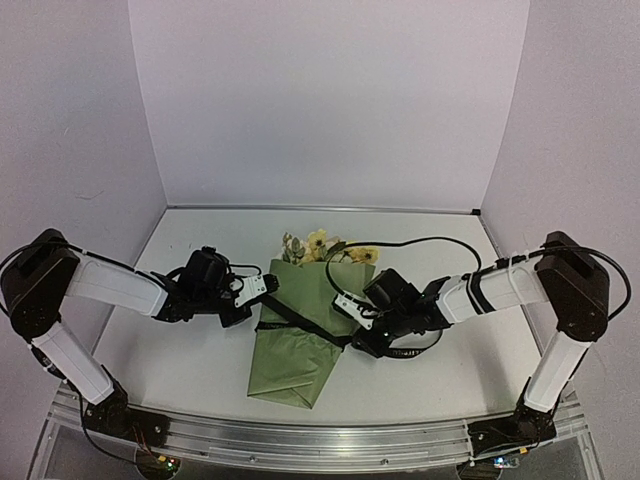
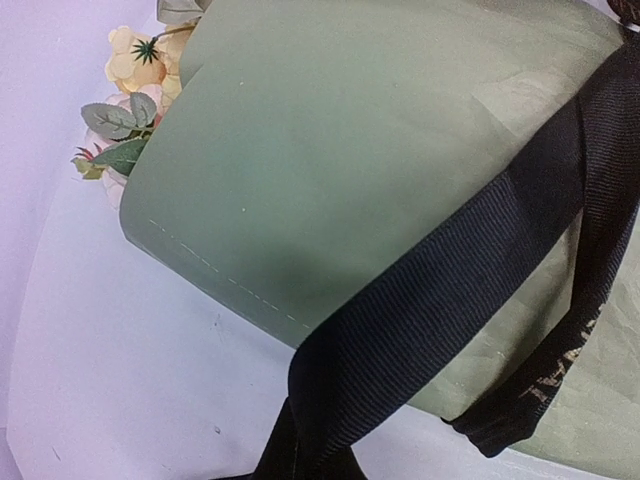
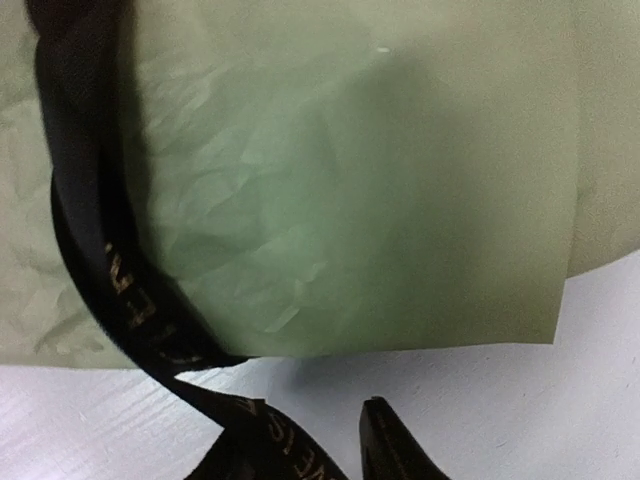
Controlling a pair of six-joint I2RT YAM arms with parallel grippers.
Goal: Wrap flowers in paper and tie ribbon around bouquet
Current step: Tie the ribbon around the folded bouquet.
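Where ribbon (image 3: pixel 95 240) crosses bouquet (image 3: pixel 350 200), gold lettering (image 3: pixel 140 315), unreadable

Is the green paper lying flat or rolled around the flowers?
Rolled: the paper forms a cone, flowers poking from its wide end, ribbon crossing its middle.

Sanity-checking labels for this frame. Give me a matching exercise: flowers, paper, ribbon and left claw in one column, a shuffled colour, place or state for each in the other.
Things:
1. flowers
2. paper
3. ribbon
4. left claw

Descriptions:
A. black, lying across the paper
B. shut, at the paper's left edge
C. olive green, rolled into a cone
D. pale yellow, poking out of the far wide end

Pairs: 1-D, 2-C, 3-A, 4-B
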